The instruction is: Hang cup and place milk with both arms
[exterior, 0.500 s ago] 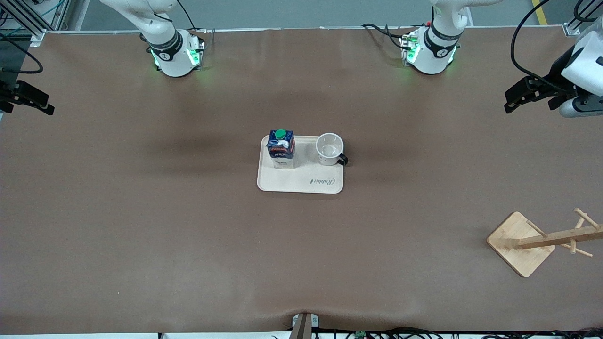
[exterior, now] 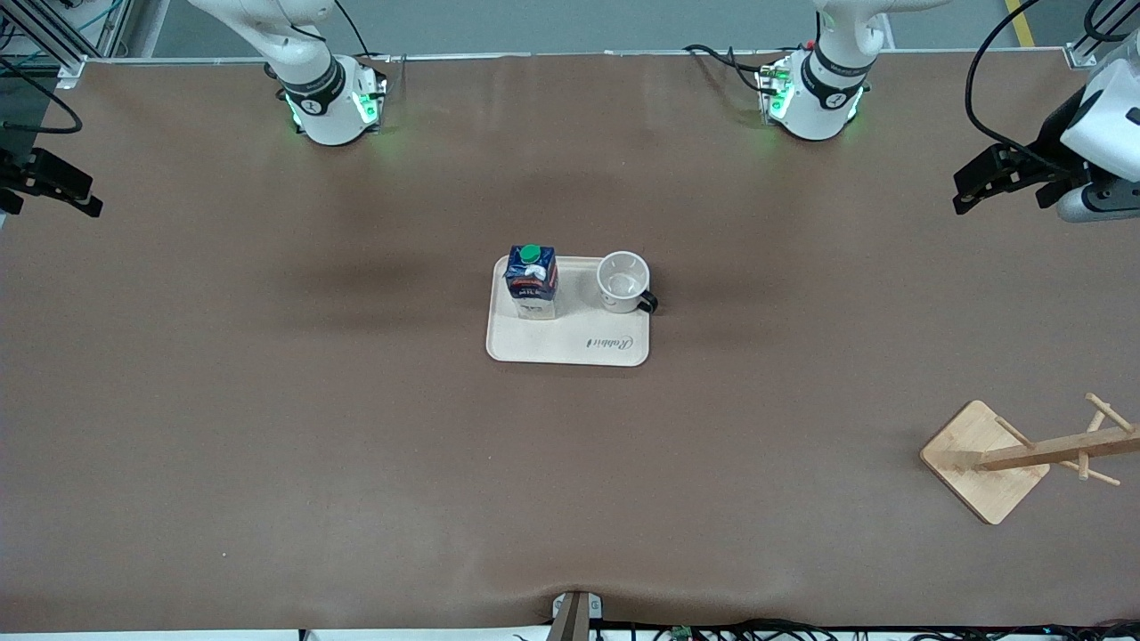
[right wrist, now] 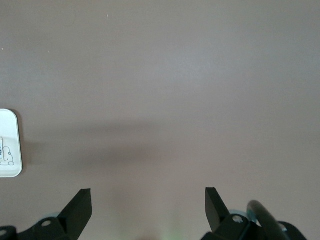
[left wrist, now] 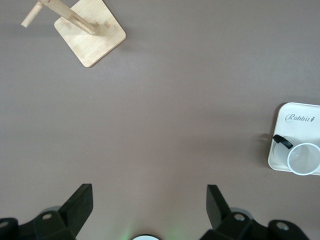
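The milk (exterior: 531,280), a dark blue carton with a green cap, stands on a cream tray (exterior: 570,345) at the table's middle. The white cup (exterior: 622,281) stands upright beside it on the tray, toward the left arm's end, its black handle pointing that way. The cup (left wrist: 303,159) also shows in the left wrist view. My left gripper (exterior: 971,191) is open and empty, raised over the left arm's end of the table; its fingers (left wrist: 80,200) stand wide apart. My right gripper (exterior: 76,198) is open and empty over the right arm's end, far from the tray.
A wooden cup rack (exterior: 1024,452) with pegs stands on a square base near the left arm's end, nearer the front camera than the tray. It shows in the left wrist view (left wrist: 90,32). A tray corner (right wrist: 9,145) shows in the right wrist view.
The right gripper has shifted very slightly at the table's edge. The milk, cup, tray and left gripper have not moved.
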{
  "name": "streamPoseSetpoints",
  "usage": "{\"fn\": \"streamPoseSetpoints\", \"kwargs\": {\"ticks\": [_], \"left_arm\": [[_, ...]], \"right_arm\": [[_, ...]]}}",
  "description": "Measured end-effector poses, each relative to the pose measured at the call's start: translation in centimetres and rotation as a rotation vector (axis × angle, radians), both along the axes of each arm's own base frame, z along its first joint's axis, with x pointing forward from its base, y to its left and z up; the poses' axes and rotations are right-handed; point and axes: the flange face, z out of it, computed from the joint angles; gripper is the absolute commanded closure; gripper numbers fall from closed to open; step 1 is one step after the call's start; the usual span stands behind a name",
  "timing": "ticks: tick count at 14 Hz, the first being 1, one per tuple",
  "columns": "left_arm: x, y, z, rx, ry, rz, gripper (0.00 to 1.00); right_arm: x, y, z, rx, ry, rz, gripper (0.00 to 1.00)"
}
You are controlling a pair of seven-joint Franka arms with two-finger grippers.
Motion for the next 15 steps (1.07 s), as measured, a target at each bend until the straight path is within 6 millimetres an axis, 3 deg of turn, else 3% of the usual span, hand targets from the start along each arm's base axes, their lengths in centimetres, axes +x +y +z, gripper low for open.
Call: {"fn": "streamPoseSetpoints", "kwargs": {"ticks": [2,4,11,15], "left_arm": [[0.4,-0.4,-0.8,0.0,0.017,-0.007,0.0],[0.9,-2.1,-2.1,0.0,0.04,-0.038,0.0],[2.5,-11.2,-8.6,-0.002,0.118,-0.06,0.0],[1.7,-18.2,-13.1,0.0,0.133,0.013,0.0]], "right_arm": [[0.6,0.7,-0.2,0.0,-0.014,0.015,0.0],[1.2,1.2,-1.1,0.003,-0.001,0.026,0.0],[1.4,0.5,-1.9,0.007,0.023,0.013,0.0],[1.2,-0.1,-2.0,0.009,0.036,0.002,0.0]]}}
